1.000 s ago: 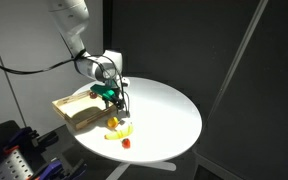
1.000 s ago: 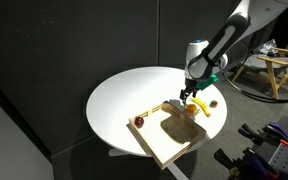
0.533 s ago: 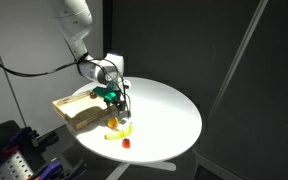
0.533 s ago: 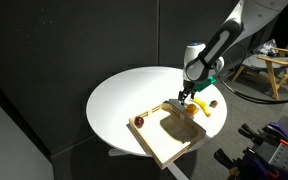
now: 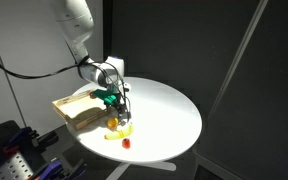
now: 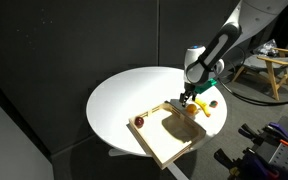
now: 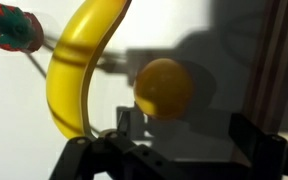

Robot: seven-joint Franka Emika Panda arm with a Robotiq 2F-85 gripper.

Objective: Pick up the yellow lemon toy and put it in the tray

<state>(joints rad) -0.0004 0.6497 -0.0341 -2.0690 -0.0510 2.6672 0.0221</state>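
Your jaws stand wide apart: in the wrist view their two dark tips frame the bottom of the picture, and the yellow lemon toy [image 7: 164, 88] lies on the white surface between and beyond them, held by nothing. Just beside it runs the long curved yellow piece [image 7: 69, 70], and past that, in the top corner, a small red piece [image 7: 9, 28] with a green cap. In both exterior views you hang low over this cluster, and the lemon toy [image 5: 111, 122] sits on the surface close to the tray [image 5: 69, 110] but outside its rim. The surface [image 5: 164, 115] is a round white top, bare over most of its width, with black curtains on some sides. The wrist view shows the spread of the jaws. Only an exterior view shows the red piece [image 5: 126, 143] lying nearest the surface's edge. Another exterior view shows a dark red round thing [image 6: 139, 122] at the far corner of the tray [image 6: 174, 145], the small red piece [image 6: 213, 102] beyond the curved one, and a wooden frame [image 6: 274, 65] at the room's side. Since a second ago your arm [image 6: 224, 40] has eased slightly down toward the toys; the toys and tray lie where they did.
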